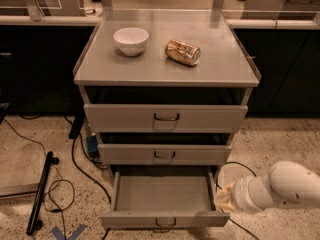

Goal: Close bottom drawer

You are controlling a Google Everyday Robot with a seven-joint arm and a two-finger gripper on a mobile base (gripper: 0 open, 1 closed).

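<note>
The bottom drawer [162, 193] of the grey metal cabinet is pulled far out, and its shallow tray is empty. Its slim front panel [165, 218] faces me with a small dark wire handle [165, 223]. The middle drawer [164, 154] and the top drawer [165, 117] sit above it, each pulled out slightly. My white arm [282, 186] comes in from the lower right. My gripper [225, 197] is at its tan end, just outside the right side wall of the bottom drawer, near its front corner.
A white bowl [131, 40] and a gold can [182, 52] lying on its side rest on the cabinet top [220, 66]. Black cables [80, 166] and a black bar [40, 194] lie on the speckled floor to the left. Dark cabinets stand behind.
</note>
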